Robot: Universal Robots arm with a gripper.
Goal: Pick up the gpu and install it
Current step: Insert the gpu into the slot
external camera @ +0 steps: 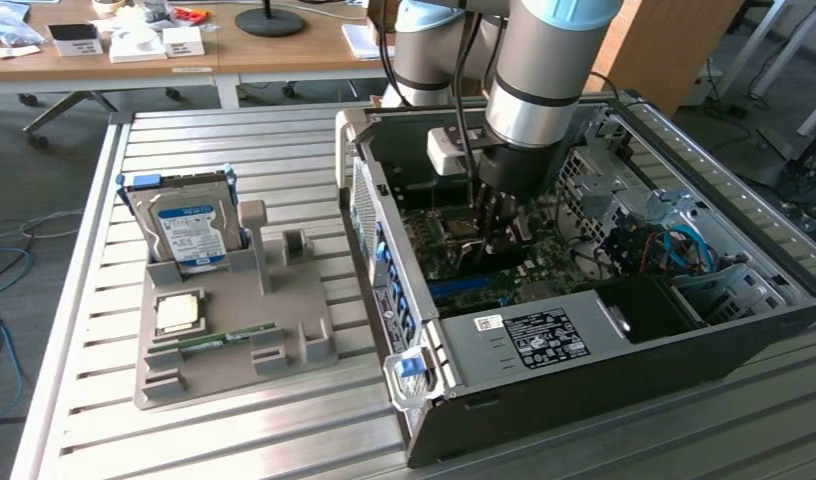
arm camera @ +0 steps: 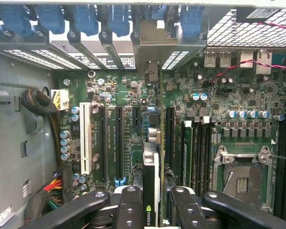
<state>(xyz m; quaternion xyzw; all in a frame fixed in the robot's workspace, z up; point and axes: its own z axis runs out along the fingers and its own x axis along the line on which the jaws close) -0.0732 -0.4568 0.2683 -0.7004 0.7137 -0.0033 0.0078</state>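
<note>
Clamped on the gpu (arm camera: 151, 164) right now: gripper (arm camera: 157, 212) closed partway, black fingers (arm camera: 128, 207) pinching the thin card from both faces, edge-on to the wrist camera. In the exterior view, gripper (external camera: 495, 215) down inside the open PC case (external camera: 622, 390), hanging right over the motherboard (arm camera: 133, 102).

Key relation, at a guess: card straight below the gripper, standing upright on its long edge above the motherboard. Long axis parallel to the motherboard's black expansion slots (arm camera: 118, 143) and white slot (arm camera: 86, 138). Silver bracket end (arm camera: 155, 45) pointing at the motherboard's rear edge, up by the blue retention clips (arm camera: 86, 19). Sitting between those black slots and the CPU socket (arm camera: 240, 174), just beside one more black slot. Can't tell whether already touching a slot or hovering above, since hidden by the card itself.

Materials: thin rigid green board, dark glossy face with a logo, folded sheet-metal bracket. Narrow hard-plastic slots. Probably zero give anywhere, so not much forgiveness for tilt.
</note>
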